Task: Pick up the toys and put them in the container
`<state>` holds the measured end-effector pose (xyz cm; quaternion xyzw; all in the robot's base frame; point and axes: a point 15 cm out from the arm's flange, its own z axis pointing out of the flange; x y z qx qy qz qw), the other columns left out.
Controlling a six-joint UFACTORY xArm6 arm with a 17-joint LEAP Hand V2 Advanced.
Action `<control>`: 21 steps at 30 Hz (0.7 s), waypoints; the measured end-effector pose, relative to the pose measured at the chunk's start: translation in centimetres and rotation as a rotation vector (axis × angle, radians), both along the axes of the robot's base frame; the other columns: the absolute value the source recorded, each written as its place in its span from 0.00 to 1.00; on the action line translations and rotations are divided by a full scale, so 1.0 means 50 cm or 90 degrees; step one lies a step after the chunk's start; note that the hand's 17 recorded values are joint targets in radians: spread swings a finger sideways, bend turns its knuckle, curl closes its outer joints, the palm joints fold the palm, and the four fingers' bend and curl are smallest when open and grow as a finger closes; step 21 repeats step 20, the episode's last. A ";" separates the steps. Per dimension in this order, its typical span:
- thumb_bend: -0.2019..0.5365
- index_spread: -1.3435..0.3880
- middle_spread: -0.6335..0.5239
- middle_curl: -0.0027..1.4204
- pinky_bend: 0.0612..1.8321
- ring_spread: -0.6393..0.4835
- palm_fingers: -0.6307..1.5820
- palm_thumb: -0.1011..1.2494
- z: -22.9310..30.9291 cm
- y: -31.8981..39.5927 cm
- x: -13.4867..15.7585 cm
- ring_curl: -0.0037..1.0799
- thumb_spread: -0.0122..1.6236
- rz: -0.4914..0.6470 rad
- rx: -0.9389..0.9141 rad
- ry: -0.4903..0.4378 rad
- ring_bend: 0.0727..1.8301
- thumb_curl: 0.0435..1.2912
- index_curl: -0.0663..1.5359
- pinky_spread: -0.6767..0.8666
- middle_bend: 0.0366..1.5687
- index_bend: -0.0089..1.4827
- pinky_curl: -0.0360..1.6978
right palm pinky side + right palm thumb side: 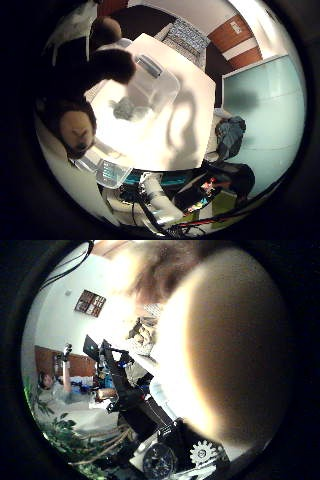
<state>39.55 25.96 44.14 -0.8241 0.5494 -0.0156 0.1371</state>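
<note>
Plush toy [75, 125], brown, pressed close against palm; we judge it carried, lifted for transfer. Clear container [150, 82] below hand on white bench [185, 130], grey toy [127, 107] already inside. Finger state: we cannot tell. Teal floor [270, 110] beyond bench.

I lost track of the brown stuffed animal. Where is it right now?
The brown stuffed animal is right up against the palm, above the white table, beside the clear plastic container that already holds a grey toy.
</note>
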 end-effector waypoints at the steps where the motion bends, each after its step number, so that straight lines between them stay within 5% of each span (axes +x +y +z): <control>1: 0.24 0.49 0.38 0.47 0.42 0.39 0.40 0.63 -0.012 -0.004 -0.003 0.50 0.68 0.002 -0.004 0.007 0.49 0.38 0.49 0.26 0.42 0.22 0.50; 8: 0.24 0.49 0.52 0.31 0.39 0.70 0.32 0.58 -0.014 -0.018 -0.015 0.33 0.70 0.023 -0.008 0.005 0.30 0.31 0.35 0.67 0.19 0.16 0.44; 21: 0.25 0.51 0.54 0.25 0.27 0.75 0.38 0.58 0.009 -0.106 -0.063 0.23 0.70 0.009 -0.031 0.041 0.21 0.28 0.27 0.79 0.12 0.13 0.31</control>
